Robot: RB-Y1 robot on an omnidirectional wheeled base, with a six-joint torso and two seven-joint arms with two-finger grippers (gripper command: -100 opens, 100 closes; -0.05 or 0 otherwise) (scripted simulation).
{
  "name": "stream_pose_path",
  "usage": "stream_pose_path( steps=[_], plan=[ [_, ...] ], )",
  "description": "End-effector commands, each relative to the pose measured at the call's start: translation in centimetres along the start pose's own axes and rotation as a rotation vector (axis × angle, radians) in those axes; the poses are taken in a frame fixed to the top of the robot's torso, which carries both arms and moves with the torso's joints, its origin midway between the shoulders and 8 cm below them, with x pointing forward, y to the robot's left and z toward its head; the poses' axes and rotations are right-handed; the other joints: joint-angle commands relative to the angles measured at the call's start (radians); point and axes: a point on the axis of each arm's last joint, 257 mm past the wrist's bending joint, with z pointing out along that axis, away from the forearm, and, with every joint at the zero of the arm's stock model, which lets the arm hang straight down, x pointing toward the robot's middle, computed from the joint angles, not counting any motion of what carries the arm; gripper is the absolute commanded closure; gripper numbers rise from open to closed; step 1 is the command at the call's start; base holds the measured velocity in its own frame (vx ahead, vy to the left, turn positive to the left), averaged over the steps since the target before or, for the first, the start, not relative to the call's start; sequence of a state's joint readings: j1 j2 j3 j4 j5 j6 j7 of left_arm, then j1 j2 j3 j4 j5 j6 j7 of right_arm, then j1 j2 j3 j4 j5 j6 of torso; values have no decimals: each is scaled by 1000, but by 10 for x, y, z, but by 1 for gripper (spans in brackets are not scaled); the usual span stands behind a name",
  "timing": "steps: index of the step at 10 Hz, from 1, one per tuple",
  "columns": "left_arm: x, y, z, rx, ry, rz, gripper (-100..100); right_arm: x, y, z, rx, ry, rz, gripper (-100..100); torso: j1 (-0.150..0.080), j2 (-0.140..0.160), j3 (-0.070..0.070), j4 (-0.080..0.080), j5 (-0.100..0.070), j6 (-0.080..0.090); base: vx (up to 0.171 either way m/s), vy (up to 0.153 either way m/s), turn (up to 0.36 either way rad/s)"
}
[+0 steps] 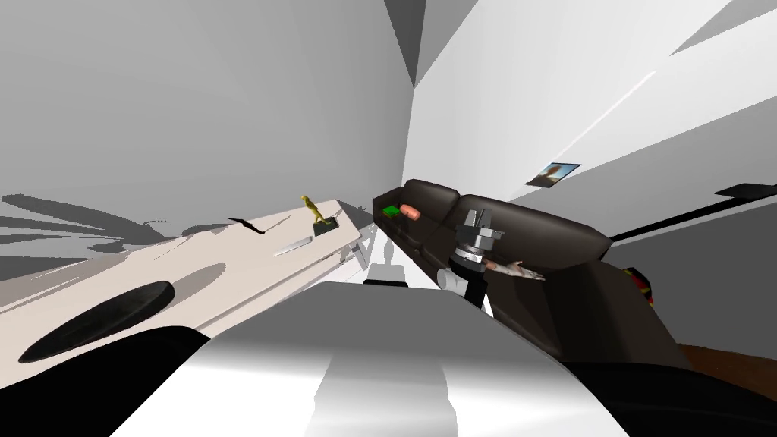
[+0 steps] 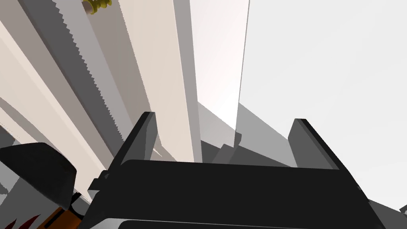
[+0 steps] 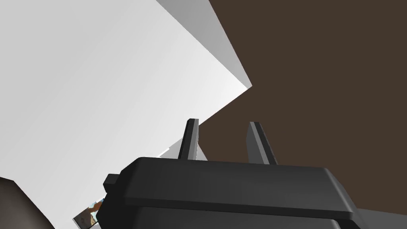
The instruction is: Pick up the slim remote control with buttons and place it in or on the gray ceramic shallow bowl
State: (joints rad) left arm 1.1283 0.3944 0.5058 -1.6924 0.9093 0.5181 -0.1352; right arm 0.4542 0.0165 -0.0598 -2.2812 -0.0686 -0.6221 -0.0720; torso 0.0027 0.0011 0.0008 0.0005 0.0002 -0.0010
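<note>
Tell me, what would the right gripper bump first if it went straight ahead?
Probably the brown ceiling: its flat surface lies straight ahead of the right gripper. How far off is unclear.

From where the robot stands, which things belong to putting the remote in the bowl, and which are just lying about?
Job: slim grey remote on the table, buttons too small to see; dark bowl.
Lying about: yellow figurine; green block and orange item on the sofa.
</note>
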Motion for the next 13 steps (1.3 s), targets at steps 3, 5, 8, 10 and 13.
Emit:
stream_pose_path(
  steps=[3, 5, 8, 10, 13],
  plan=[
    [-58, 42, -22, -146, -73, -97, -100, 0, 0, 0, 0, 0, 0, 0, 0, -1, 0, 0, 0, 0, 33, 10, -307],
    [-77, 58, -35, -199, -88, -172, -100, 0, 0, 0, 0, 0, 0, 0, 2, -2, -1, 0, 0, 1, 38, 44, -353],
    [-112, 82, -61, -278, -132, -291, -100, 0, 0, 0, 0, 0, 0, 0, 2, -1, -1, 0, 1, 0, 30, 43, -346],
    [-125, 94, -75, -321, -146, -351, -100, 0, 0, 0, 0, 0, 0, 0, 3, -1, -1, 0, 1, -1, 20, 55, -242],
    [-142, 110, -97, -383, -164, -466, -100, 0, 0, 0, 0, 0, 0, 0, 6, -2, -1, 0, 2, 0, 32, 92, -381]
  ],
)
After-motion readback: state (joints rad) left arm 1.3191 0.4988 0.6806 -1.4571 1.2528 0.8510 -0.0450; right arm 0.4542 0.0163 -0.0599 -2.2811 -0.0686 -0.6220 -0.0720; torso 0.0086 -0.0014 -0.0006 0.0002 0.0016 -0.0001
